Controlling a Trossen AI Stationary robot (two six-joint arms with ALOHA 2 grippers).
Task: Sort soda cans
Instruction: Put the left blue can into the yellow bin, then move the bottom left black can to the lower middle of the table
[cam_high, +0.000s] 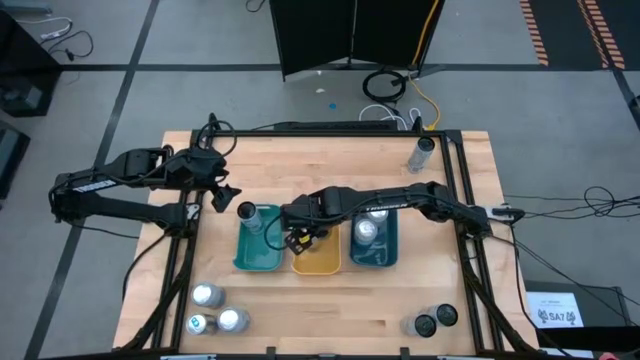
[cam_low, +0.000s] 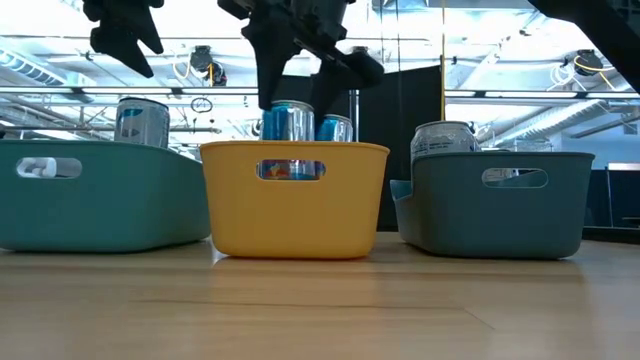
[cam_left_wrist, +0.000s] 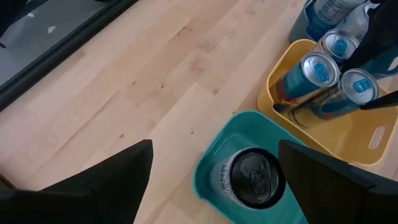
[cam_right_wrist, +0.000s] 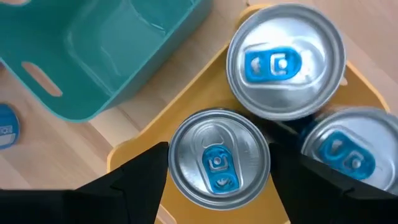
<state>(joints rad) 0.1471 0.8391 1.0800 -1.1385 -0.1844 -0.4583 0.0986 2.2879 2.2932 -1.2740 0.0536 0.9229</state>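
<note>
Three silver soda cans with blue tabs stand upright in the yellow tray (cam_high: 318, 262). My right gripper (cam_right_wrist: 217, 155) hangs over that tray, pointing down and open, its fingers on either side of the top of one can (cam_right_wrist: 217, 163). The other two cans (cam_right_wrist: 286, 62) (cam_right_wrist: 345, 152) stand right beside it. One dark-topped can (cam_left_wrist: 252, 177) stands in the teal tray (cam_high: 255, 255). My left gripper (cam_left_wrist: 214, 149) hovers open above it, touching nothing. The blue tray (cam_high: 388, 250) holds more cans (cam_high: 366, 230). My right gripper comes from above, pointing down, with one finger (cam_right_wrist: 146, 171) on each side of the can's top rim (cam_right_wrist: 177, 146). Whether the fingers touch the rim I cannot tell. The can stands upright on the yellow tray's floor.
Three silver cans (cam_high: 205, 295) (cam_high: 232, 320) (cam_high: 198, 324) stand near the table's front left. Two dark cans (cam_high: 425, 325) (cam_high: 447, 316) stand at the front right. One can (cam_high: 422, 152) stands at the far edge. Bare wood lies between the trays and the front edge.
</note>
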